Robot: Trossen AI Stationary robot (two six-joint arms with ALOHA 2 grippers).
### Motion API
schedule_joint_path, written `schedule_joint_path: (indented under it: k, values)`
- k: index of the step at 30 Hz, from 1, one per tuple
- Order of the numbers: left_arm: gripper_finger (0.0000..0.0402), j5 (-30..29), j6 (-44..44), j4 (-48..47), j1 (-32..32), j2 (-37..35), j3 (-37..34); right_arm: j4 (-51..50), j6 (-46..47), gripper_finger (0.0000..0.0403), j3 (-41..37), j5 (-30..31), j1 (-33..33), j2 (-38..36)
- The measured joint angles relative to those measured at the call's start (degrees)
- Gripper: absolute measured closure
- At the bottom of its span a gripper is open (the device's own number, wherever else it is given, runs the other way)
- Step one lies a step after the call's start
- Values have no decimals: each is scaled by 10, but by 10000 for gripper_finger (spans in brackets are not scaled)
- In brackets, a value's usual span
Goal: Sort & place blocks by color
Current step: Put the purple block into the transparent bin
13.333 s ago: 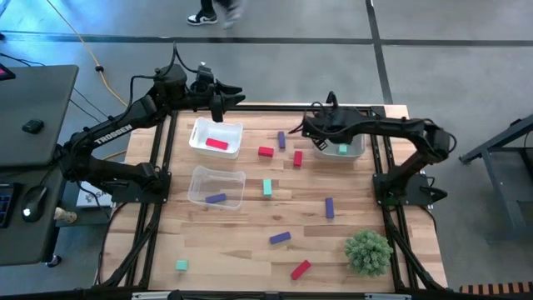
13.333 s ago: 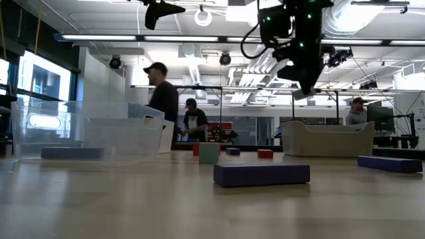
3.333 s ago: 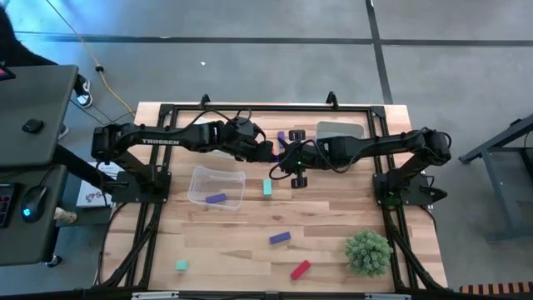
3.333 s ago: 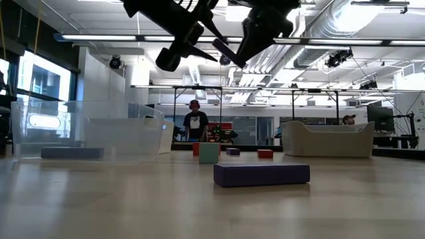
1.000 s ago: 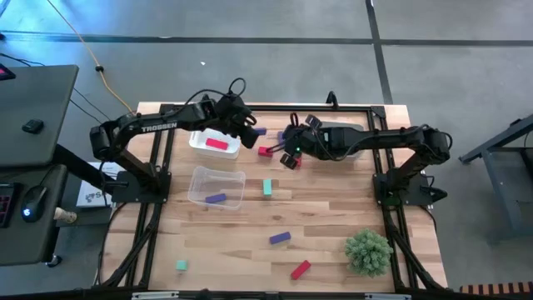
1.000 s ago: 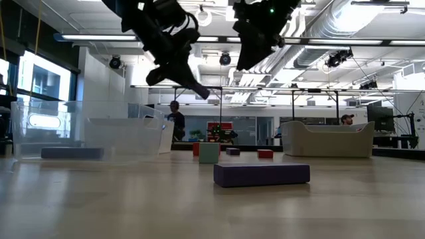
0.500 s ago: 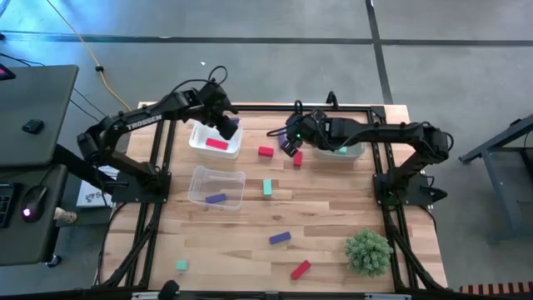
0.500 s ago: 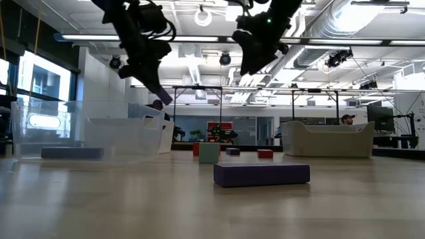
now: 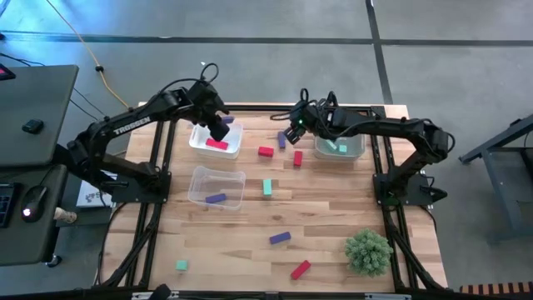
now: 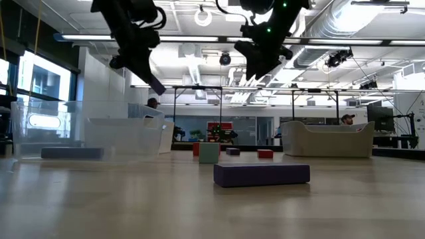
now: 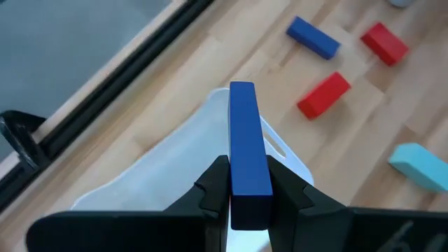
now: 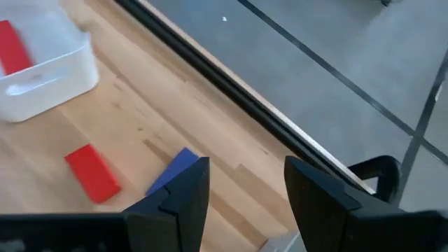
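Fingers of the left gripper (image 11: 241, 192) pinch a purple block (image 11: 246, 154) above the white bin (image 9: 216, 138) at the desk's 11 o'clock. Right gripper (image 12: 241, 185), partly open and empty, hovers at 12 o'clock over another purple block (image 12: 171, 170).

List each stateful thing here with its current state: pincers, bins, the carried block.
Left pincer: shut on the purple block, above the white bin.
Purple block: held, off the table.
Right pincer: open, empty.
White bin: holds a red block.
Clear bin: holds one purple bar.
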Motion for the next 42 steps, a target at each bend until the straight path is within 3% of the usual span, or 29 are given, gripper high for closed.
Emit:
schedule_joint_path:
  k: [8, 16, 25, 33, 42]
  values:
    - [359, 77, 33, -46, -1, -51, 0, 11, -115, 229, 0, -62, -66, 0]
    - [359, 78, 31, -153, -29, -90, 0, 68, -245, 229, -1, -244, -133, 0]
    - [359, 75, -16, -214, -117, -100, 0, 92, -295, 229, -1, -352, -174, 0]
    - [359, 75, -93, -218, -217, -95, -3, 104, -311, 229, -1, -383, -178, 0]
    - [359, 71, -122, -179, -305, -95, -90, 104, -295, 229, -1, -375, -177, 0]
